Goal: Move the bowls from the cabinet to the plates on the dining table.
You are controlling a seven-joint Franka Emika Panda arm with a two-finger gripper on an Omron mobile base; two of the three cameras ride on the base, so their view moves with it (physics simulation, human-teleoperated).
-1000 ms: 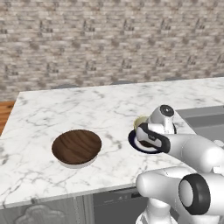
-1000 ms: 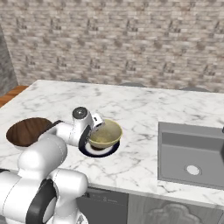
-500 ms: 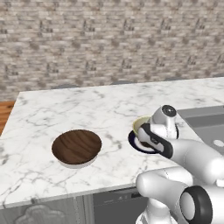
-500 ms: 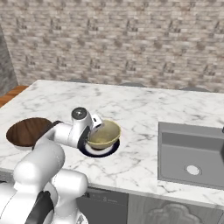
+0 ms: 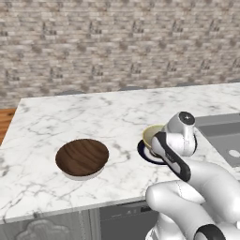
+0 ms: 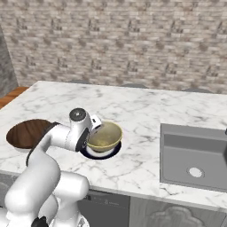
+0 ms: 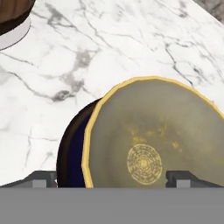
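The pale yellow-olive bowl [image 7: 148,140] [image 6: 105,135] [image 5: 151,133] sits on the dark navy plate [image 7: 72,148] [image 6: 102,154] [image 5: 145,152] on the marble dining table [image 5: 93,112]. My gripper [image 7: 113,179] [image 6: 94,127] hovers just over the bowl, open, its fingertips [image 7: 43,179] spread less wide than the bowl and holding nothing. Further left, the dark brown wood-grain bowl [image 5: 82,157] [image 6: 26,132] [image 7: 8,13] rests on the pale whitish plate [image 7: 15,37] [image 5: 82,176]. The cabinet is partly in view.
A grey sink [image 6: 195,153] [image 5: 220,133] is set into the top to the right of the navy plate. A brick wall [image 5: 117,42] runs behind the table. The table's front edge [image 5: 70,208] lies close below the bowls.
The hand has shifted slightly over the yellow bowl and its jaws have spread a touch wider. Both bowls stay where they were on their plates.
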